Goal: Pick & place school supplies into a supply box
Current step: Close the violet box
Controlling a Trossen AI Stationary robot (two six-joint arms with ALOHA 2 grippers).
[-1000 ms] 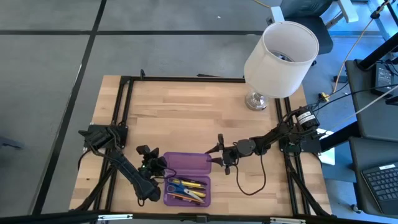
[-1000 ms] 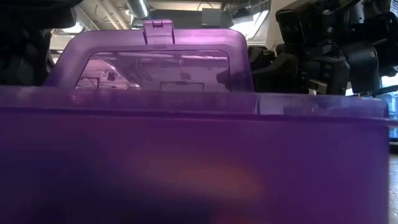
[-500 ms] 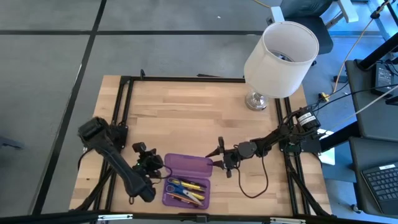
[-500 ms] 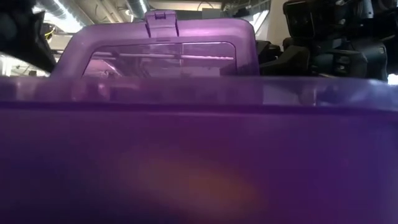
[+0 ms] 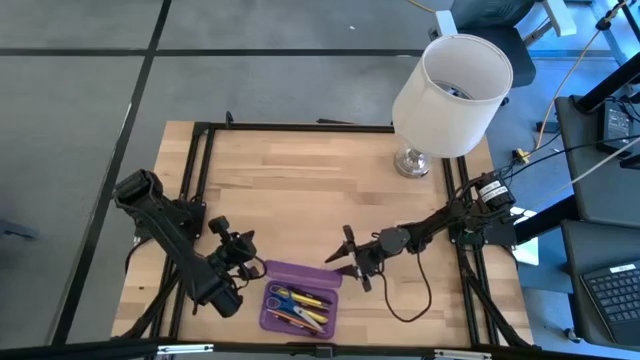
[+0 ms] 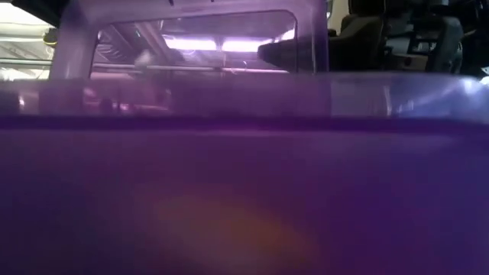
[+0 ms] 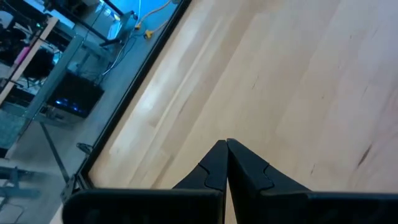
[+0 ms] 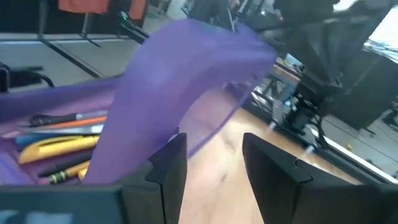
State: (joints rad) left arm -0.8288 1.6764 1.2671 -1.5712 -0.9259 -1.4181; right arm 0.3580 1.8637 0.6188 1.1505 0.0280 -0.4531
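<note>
I see the purple box (image 5: 300, 296) at the table's front edge, pens and scissors (image 5: 296, 305) inside, lid half up, maybe touching my open right gripper (image 5: 343, 258); left gripper (image 7: 226, 163) is closed, empty

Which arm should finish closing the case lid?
Probably right. The right gripper is open at the raised lid of the purple case, supplies already inside. The left gripper is shut and faces bare table.
</note>
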